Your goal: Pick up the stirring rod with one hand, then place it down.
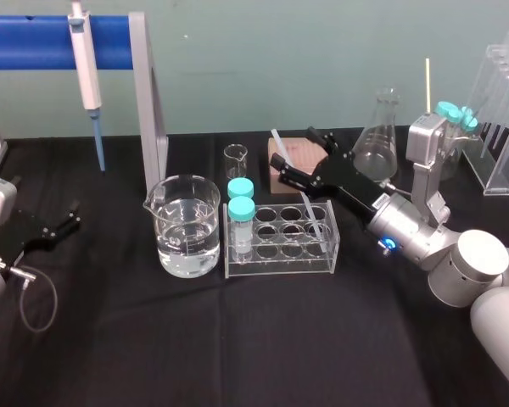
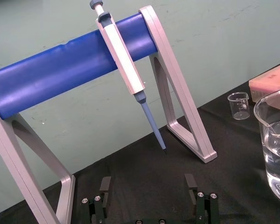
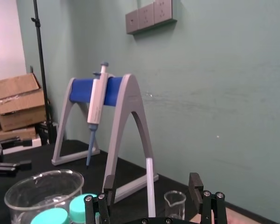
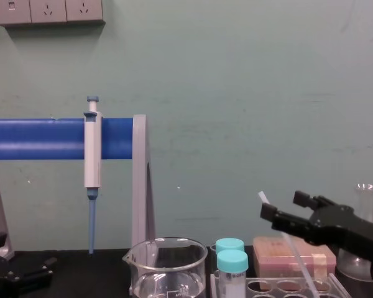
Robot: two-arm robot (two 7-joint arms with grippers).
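The right end effector straddles the stirring rod near the surface's back edge, jaws apart. The left end effector sits by the left edge.

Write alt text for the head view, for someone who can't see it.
The right claw, open, reaches over the clear tube rack and straddles the stirring rod, which leans tilted in the rack. A beaker of water stands beside the rack on the robot's left. The left claw is parked open at the far left.
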